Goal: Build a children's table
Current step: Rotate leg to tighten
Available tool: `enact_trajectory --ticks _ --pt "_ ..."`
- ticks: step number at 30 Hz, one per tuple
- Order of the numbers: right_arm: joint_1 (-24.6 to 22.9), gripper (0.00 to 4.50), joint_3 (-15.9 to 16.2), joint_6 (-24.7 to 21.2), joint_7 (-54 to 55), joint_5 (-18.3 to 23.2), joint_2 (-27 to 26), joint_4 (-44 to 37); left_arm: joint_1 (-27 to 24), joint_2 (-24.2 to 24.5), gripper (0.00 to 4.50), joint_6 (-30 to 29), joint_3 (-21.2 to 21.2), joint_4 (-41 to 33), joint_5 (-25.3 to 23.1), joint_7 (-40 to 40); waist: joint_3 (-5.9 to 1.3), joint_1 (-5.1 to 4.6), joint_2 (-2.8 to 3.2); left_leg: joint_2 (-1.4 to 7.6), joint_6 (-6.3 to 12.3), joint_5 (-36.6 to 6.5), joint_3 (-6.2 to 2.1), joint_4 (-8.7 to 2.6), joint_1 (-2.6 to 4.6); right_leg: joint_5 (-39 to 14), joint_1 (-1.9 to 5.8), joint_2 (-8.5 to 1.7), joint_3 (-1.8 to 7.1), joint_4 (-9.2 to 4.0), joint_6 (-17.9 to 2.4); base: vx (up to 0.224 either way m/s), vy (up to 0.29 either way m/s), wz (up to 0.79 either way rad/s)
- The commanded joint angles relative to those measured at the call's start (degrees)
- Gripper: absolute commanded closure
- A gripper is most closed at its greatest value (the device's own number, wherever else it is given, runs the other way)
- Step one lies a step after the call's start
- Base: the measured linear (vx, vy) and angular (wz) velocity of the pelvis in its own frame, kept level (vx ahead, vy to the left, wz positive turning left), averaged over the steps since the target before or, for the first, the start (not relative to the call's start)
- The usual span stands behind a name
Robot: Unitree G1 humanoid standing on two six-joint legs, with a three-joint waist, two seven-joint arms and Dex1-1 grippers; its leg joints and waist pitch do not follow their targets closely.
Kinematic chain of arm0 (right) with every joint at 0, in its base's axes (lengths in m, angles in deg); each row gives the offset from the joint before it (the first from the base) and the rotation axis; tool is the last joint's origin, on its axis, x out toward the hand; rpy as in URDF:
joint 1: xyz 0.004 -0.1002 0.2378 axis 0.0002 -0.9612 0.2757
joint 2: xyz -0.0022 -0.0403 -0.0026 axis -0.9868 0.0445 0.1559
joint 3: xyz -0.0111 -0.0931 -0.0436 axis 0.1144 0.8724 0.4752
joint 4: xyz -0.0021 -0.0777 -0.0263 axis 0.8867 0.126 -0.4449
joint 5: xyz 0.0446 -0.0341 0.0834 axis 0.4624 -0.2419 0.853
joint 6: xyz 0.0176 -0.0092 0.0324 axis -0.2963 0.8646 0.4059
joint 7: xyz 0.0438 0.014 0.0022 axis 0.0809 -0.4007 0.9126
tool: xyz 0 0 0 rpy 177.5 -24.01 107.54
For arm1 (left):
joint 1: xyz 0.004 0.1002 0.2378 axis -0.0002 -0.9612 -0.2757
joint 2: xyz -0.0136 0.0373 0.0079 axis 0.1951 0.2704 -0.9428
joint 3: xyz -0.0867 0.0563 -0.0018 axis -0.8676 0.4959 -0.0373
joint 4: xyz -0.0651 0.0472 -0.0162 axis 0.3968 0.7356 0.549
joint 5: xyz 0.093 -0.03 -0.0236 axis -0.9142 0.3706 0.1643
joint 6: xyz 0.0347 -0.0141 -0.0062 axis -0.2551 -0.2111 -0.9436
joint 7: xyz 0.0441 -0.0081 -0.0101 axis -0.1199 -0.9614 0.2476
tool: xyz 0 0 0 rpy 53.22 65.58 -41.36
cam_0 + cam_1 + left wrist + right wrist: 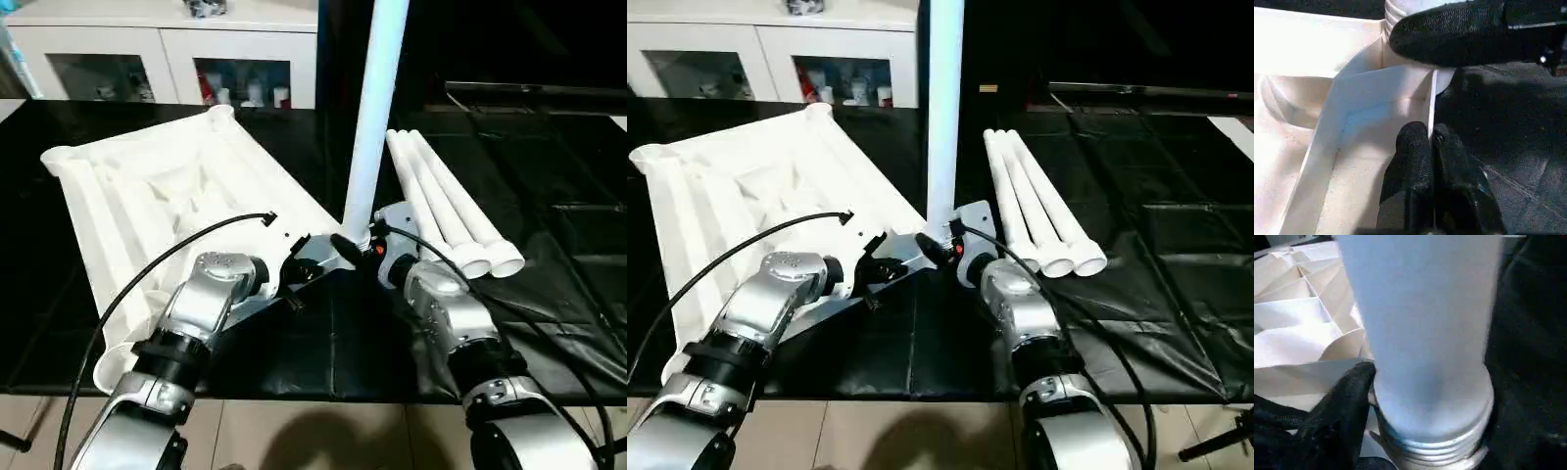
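1. left fingers [1431,147] pressed together on the thin side wall of the tabletop [147,186], pinching its edge just below the corner socket [1442,81] – top lies ribbed side up on the black counter [549,294], steadied at the near right corner.
2. right fingers [355,247] set wide around the base of the upright leg [377,108], one black finger [1344,396] touching it at the threaded end; leg stands in the corner socket, just ahead of the left fingers. whether the thread has seated can't be told.
3. step in hand, as judged: screwing leg no. 1 into its socket. to do it well: keep the leg plumb over the socket so the thread doesn't cross; turn w/ light squeeze near the base, not up the shaft; re-grip after each part turn rather than forcing the wrist.
4. left fingers shld hold firm on the wall so the top doesn't spin or slide on the counter while the leg is twisted. risk: leg tips if the right fingers let go before the thread bites.
5. count: 1 tabletop; 4 legs – 1 upright in the socket, 3 spare legs [446,211] lying side by side on the counter, beyond & to the right of the right fingers.
6. also: 1 white cabinet [167,54] w/ glass doors behind the counter.
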Motion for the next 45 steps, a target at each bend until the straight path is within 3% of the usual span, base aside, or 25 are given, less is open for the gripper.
enact_trajectory --ticks 1,2,5,8,15,20,22,27,34,42,45 --pt "-1.6 0.91 2.1 -1.1 -1.4 0.0 -1.8 1.9 0.7 -0.4 4.5 0.4 0.6 -2.7 1.0 -0.2 -3.81 0.58 0.36 0.9 2.08 -10.5 -0.21 -3.49 0.37 -6.3 3.19 -3.85 2.06 -4.28 -13.6 0.0 0.0 0.0" --pt "-2.1 0.6 1.9 -0.9 -1.8 -0.1 -1.3 1.4 0.8 0.1 4.5 0.7 0.8 -2.3 1.0 -0.4 -3.87 0.56 0.24 0.9 1.93 -10.6 -0.21 -3.48 0.36 -5.8 3.28 -3.87 2.08 -4.17 -13.8 0.0 0.0 0.0" --pt "-3.8 0.47 1.6 -0.7 -3.7 0.1 0.0 -0.8 1.4 1.3 4.5 1.9 1.0 -0.5 0.9 -1.2 -3.97 0.74 0.16 0.86 2.35 -9.8 -0.16 -3.42 0.41 -3.4 3.4 -3.75 2.12 -3.97 -13.9 0.0 0.0 0.0" --pt "-5.8 0.06 2.1 -0.6 -7.3 0.6 2.3 -3.8 2.0 2.8 4.5 3.9 1.9 1.1 0.4 -3.5 -3.95 1.0 0.07 0.8 2.76 -9.6 -0.09 -3.32 0.41 -3.0 3.51 -3.73 2.14 -4.01 -13.9 0.0 0.0 0.0" --pt "-8.9 0.03 3.8 -0.8 -16.5 0.6 10.1 -9.4 3.0 7.5 4.5 8.3 5.0 4.0 0.0 -12.7 -3.77 1.44 0.13 0.84 2.33 -11.5 -0.07 -3.39 0.59 -6.7 3.36 -3.83 2.21 -4.49 -13.5 0.0 0.0 0.0" --pt "-10.3 0.03 4.5 -2.2 -27.4 3.4 15.4 -15.3 3.5 11.2 4.5 13.9 7.9 5.7 0.1 -21.7 -3.93 1.94 0.08 1.04 2.99 -10.1 -0.14 -3.33 0.57 -3.7 3.46 -3.71 2.11 -4.0 -13.6 0.0 0.0 0.0" --pt "-10.7 0.03 6.1 -3.5 -32.3 3.9 18.0 -17.9 3.7 13.2 4.5 16.6 9.6 6.3 0.0 -26.7 -3.93 2.71 -0.01 1.12 3.59 -9.7 -0.05 -3.26 0.65 -4.1 3.5 -3.65 2.02 -3.97 -13.4 0.0 0.0 0.0" --pt "-9.5 0.03 9.4 -4.0 -39.3 3.9 21.0 -19.8 4.8 15.7 4.5 21.3 12.6 8.3 -1.3 -33.4 -3.86 3.81 0.02 1.43 2.41 -10.8 0.09 -3.4 0.92 -6.3 3.0 -3.94 2.13 -3.95 -13.6 0.0 0.0 0.0" --pt "-6.7 0.03 13.2 -3.5 -44.6 2.4 21.1 -18.9 6.0 16.4 4.5 26.3 15.3 10.7 -2.6 -37.3 -3.84 4.21 -0.19 1.41 1.74 -11.0 0.01 -3.43 0.81 -7.4 3.05 -4.15 2.15 -3.86 -13.1 0.0 0.0 0.0" --pt "-4.2 0.03 13.9 -4.1 -44.8 2.8 19.0 -16.2 6.2 16.0 4.5 28.3 16.2 11.1 -2.5 -39.2 -4.04 4.55 -0.32 1.47 1.81 -9.6 0.08 -3.31 0.86 -5.3 3.01 -4.12 2.12 -3.51 -13.7 0.0 0.0 0.0" --pt "-4.0 0.36 14.0 -4.2 -45.0 2.8 18.9 -16.0 6.2 15.9 4.5 28.5 16.3 11.1 -2.6 -39.3 -3.99 4.67 -0.4 1.46 1.79 -9.7 0.09 -3.32 0.84 -5.7 2.98 -4.19 2.11 -3.54 -13.4 0.0 0.0 0.0"
